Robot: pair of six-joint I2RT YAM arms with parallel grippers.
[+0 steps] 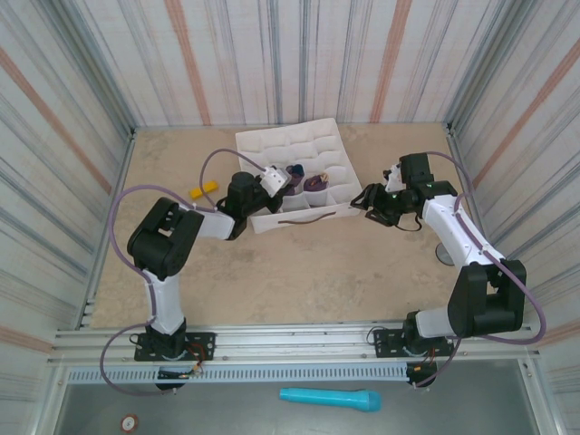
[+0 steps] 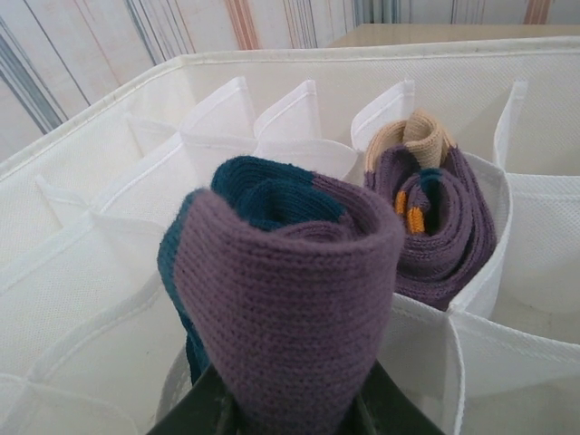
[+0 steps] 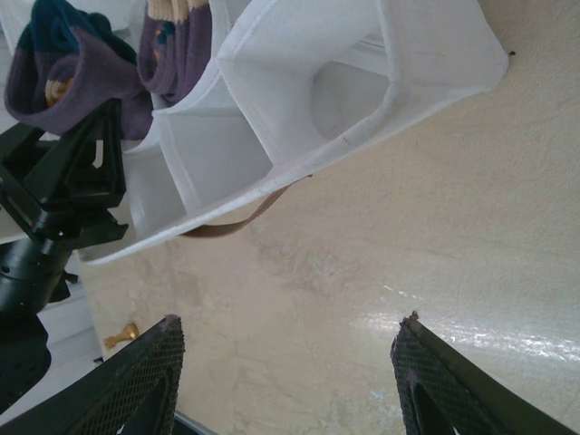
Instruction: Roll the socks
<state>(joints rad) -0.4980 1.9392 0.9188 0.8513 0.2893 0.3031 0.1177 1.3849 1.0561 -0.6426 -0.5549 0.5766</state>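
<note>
- one rolled sock (image 2: 281,299) is pinched in the left gripper (image 2: 283,412), held over a cell of the organizer (image 2: 91,181)
- other sock (image 2: 435,227), rolled too, is tucked in the next cell over
- right gripper (image 3: 285,362) hangs spread wide over the table (image 3: 408,227), near the organizer's corner

1. First sock (image 2: 281,299): purple with a teal end, rolled into a tight bundle with its spiral end showing. It is pinched at its lower part in the left gripper (image 2: 285,408), over the organizer (image 2: 272,63).
2. Second sock (image 2: 435,227): purple with a tan-orange cuff on top and teal inside. It is rolled and stands upright in one organizer cell, just beside the first.
</note>
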